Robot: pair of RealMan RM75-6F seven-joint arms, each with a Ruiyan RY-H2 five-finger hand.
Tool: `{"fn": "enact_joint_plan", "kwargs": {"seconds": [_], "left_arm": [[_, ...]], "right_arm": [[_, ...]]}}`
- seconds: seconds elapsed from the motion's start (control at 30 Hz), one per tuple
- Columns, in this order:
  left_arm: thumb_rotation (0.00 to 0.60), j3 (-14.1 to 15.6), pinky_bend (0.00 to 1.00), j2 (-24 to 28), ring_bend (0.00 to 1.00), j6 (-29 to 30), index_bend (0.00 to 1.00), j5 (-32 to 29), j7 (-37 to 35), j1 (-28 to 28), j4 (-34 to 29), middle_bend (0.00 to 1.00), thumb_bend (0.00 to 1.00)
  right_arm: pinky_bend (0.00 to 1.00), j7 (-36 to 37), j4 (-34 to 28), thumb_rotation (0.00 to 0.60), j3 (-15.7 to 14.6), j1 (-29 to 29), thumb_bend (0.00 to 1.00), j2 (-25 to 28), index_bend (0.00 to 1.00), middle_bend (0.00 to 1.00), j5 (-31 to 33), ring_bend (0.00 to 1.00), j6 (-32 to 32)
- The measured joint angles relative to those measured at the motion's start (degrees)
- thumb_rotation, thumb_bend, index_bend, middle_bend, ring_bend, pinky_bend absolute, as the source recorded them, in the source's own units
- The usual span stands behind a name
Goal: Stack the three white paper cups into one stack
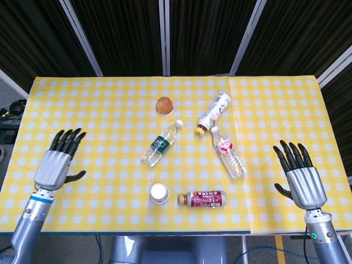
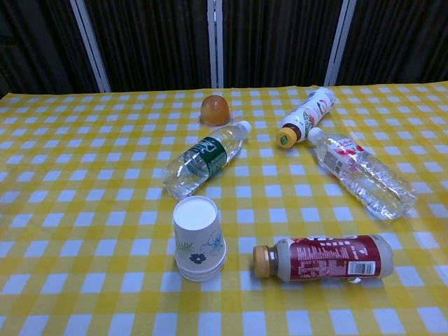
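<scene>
The white paper cups (image 1: 159,193) stand upside down in one stack (image 2: 198,239) near the table's front edge, floral print on the side and several rims showing at the bottom. My left hand (image 1: 58,161) hovers open at the far left of the table, well away from the stack, fingers spread and pointing away. My right hand (image 1: 300,177) is open at the far right, palm down, holding nothing. Neither hand shows in the chest view.
A dark red bottle (image 1: 202,199) lies just right of the stack. A green-label bottle (image 1: 161,143) lies behind it. A clear bottle (image 1: 228,153), a white-label bottle (image 1: 214,114) and an orange dome (image 1: 164,105) lie farther back on the yellow checked cloth (image 1: 99,110).
</scene>
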Motion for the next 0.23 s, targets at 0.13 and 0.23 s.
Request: {"fn": "enact_joint_plan", "kwargs": {"seconds": [0.13,0.23], "left_arm": [[0.600,2.79,0.00,3.27,0.00,4.77,0.00,-0.16,-1.30,5.97,-1.55,0.00,0.00],[0.600,3.69,0.00,4.56,0.00,5.99,0.00,0.46,-2.81,8.04,-1.58,0.00,0.00]], "right_arm": [[0.00,0.75,-0.51,0.600,0.25,-0.12,0.00,0.53,0.00,0.00,0.13,0.00,0.16],[0.00,1.59,-0.84,0.600,0.43,-0.28,0.00,1.04,0.00,0.00,0.00,0.00,0.63]]}}
